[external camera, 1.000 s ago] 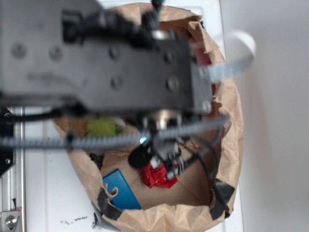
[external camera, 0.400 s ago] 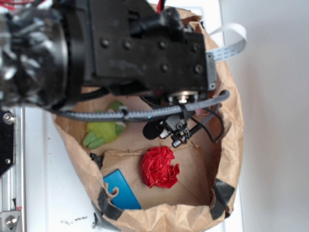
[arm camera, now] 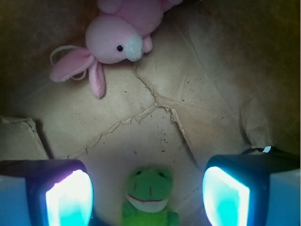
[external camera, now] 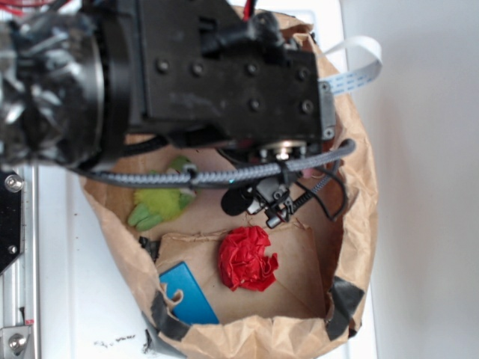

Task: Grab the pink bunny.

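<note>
In the wrist view the pink bunny (arm camera: 117, 40) lies at the top of the frame on the brown paper floor, its white muzzle to the right, ears and a thin loop cord to the left. My gripper (arm camera: 148, 195) is open, its two glowing pads (arm camera: 70, 197) wide apart at the bottom corners, well short of the bunny. A green frog plush (arm camera: 149, 195) lies between the pads, untouched. From the exterior view the arm (external camera: 187, 75) hides the bunny, and only part of the gripper can be made out.
A brown paper bag (external camera: 359, 217) walls in everything. Inside it lie the green frog plush (external camera: 161, 202), a crumpled red paper ball (external camera: 247, 258) and a blue card (external camera: 187, 293). Cables (external camera: 224, 177) hang across the opening.
The arm has swung up and right over the bag since a second ago, uncovering the red paper ball and the frog. Nothing differs over the last half second.
</note>
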Robot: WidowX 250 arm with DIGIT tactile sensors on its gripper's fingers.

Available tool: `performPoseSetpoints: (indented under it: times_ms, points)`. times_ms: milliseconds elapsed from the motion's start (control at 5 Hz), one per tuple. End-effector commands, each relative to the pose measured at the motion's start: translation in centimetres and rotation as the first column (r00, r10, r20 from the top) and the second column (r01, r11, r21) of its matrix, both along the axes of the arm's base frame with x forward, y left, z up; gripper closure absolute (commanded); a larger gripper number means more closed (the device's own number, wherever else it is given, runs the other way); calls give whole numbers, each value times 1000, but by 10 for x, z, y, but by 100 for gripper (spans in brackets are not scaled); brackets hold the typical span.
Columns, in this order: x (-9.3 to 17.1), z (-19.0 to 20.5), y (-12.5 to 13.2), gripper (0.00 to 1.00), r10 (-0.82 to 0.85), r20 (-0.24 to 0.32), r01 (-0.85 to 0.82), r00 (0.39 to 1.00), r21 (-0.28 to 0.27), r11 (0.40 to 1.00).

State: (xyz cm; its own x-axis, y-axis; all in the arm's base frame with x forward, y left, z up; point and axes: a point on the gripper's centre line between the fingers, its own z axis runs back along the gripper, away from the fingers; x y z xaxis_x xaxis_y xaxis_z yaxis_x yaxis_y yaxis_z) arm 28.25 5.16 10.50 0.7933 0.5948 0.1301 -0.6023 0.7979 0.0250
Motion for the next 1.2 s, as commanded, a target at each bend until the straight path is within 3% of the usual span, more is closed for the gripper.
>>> performPoseSetpoints:
  times_ms: [0, 200, 600, 800, 1000]
  points:
    - [39, -11, 21, 0, 37, 165, -26, 986, -64, 998]
    - [53, -24, 28, 0, 20, 228, -7, 974, -62, 998]
    - [89, -31, 17, 0, 57, 298, -40, 953, -61, 997]
    - [106, -29, 14, 0, 74, 308, -58, 949, -61, 996]
    - [116, -40, 15, 0, 73, 311, -75, 948, -6, 997]
